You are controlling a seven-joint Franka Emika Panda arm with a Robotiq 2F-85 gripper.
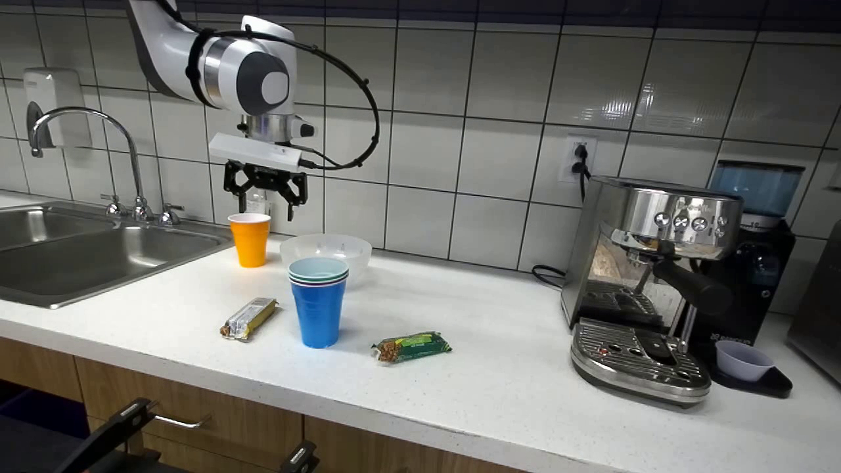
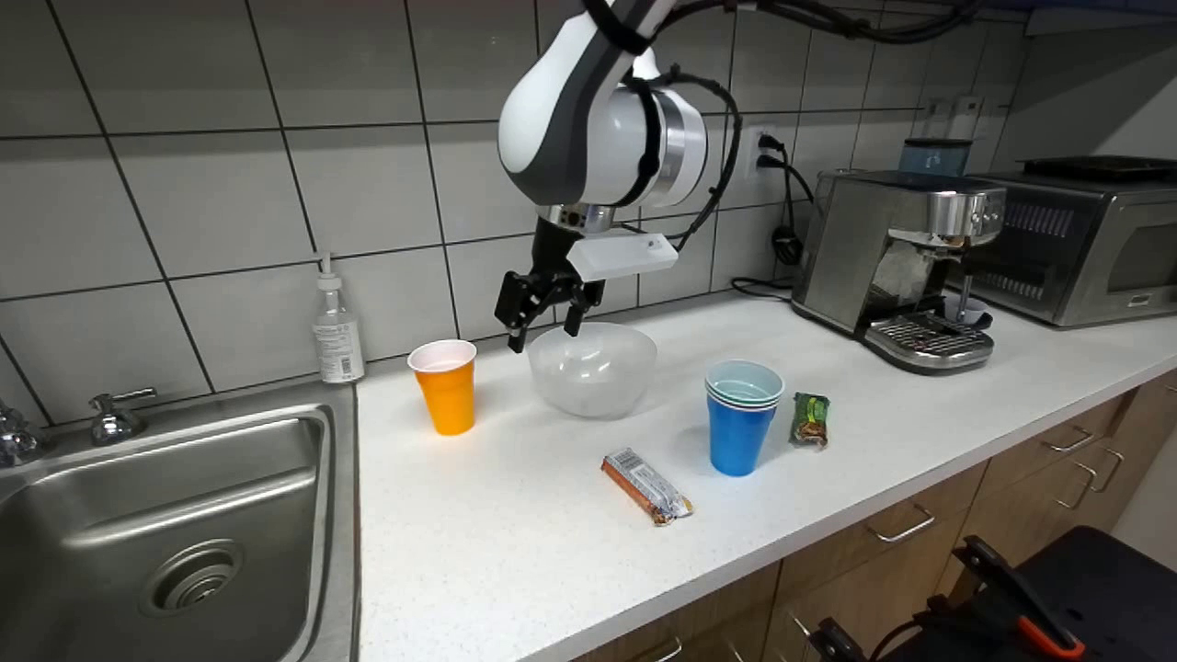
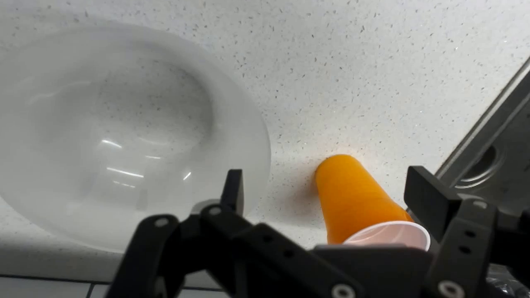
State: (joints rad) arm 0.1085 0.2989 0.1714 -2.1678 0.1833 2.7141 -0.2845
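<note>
Your gripper [image 1: 266, 207] hangs, jaws apart, near the orange plastic cup [image 1: 250, 244] by the counter's back edge [image 1: 460, 279]; probably light, squishy, best held mid-wall.

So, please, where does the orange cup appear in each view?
In an exterior view: orange cup in the left third, at mid-height.
In an exterior view: orange cup left of centre, slightly below mid-height.
Wrist view: orange cup right of centre, in the lower half.
Shared landmark: bowl, right of it in both exterior views, left in the wrist view.
</note>
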